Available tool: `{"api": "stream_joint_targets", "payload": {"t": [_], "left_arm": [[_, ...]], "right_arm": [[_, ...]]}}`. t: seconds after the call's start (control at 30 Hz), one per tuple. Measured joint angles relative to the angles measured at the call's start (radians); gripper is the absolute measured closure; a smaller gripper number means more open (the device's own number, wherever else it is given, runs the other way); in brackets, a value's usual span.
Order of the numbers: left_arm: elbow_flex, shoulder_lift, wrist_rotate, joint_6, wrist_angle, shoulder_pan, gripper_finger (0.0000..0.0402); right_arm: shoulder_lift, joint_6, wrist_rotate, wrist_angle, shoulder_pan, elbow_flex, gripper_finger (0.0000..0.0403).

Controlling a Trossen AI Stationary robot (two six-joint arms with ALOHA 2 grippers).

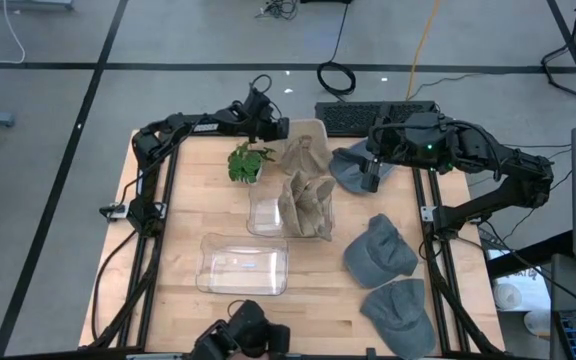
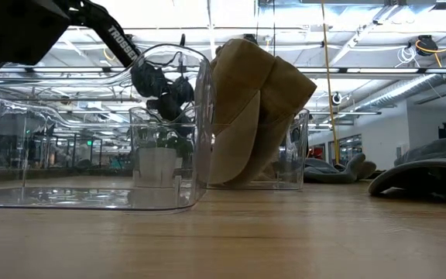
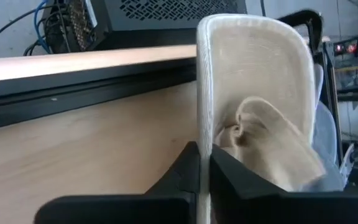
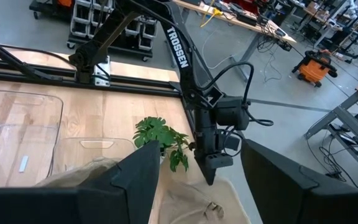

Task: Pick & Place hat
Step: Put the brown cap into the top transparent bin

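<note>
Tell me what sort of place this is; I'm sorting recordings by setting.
Probably a robotics lab or workshop: a pale wooden table in a black metal frame, a black perforated metal case behind it, cluttered workbenches and an orange shop vacuum beyond.

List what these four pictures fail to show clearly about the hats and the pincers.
- Low view: neither pincer shows clearly; the clear bins blur what lies behind.
- Right wrist view: tan hats partly hidden by the right pincer.
- Left wrist view: tan hat partly hidden behind its own brim.

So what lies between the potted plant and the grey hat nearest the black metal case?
A tan hat, between the plant and that grey hat; the high view shows it.
</note>
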Motion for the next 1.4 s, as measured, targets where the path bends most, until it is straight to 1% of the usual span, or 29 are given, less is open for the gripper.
{"api": "stream_joint_targets", "payload": {"t": [0.17,0.3,0.43,0.6,0.7,0.83,1.2,1.3,1.4], "left_arm": [[0.0,-0.004,0.001,-0.03,0.017,0.003,0.0391],[-0.002,-0.052,-0.006,-0.008,0.048,-0.005,0.0391],[-0.002,-0.127,-0.076,0.1,0.065,-0.018,0.0391],[-0.001,-0.238,-0.17,0.223,0.091,-0.021,0.0391],[-0.001,-0.304,-0.206,0.279,0.095,-0.017,0.0392],[-0.001,-0.391,-0.207,0.362,0.101,-0.012,0.0392],[-0.001,-0.612,-0.203,0.597,0.097,-0.032,0.0392],[-0.001,-0.662,-0.203,0.695,0.09,-0.042,0.0392],[-0.001,-0.704,-0.203,0.839,0.079,-0.061,0.0392]], "right_arm": [[0.0,0.0,0.002,0.0,0.0,0.0,0.019],[0.0,0.014,0.002,0.007,0.0,0.0,0.019],[0.0,0.07,0.003,0.011,0.0,0.0,0.019],[0.0,0.183,0.003,0.012,0.0,0.0,0.019],[0.0,0.224,0.001,0.012,0.0,0.0,0.019],[0.0,0.266,-0.048,0.03,-0.001,0.0,0.019],[0.0,0.313,-0.051,0.124,-0.001,0.0,0.019],[0.0,0.368,-0.052,0.135,-0.001,0.0,0.019],[0.0,0.436,-0.052,0.149,-0.001,0.0,0.019]]}}
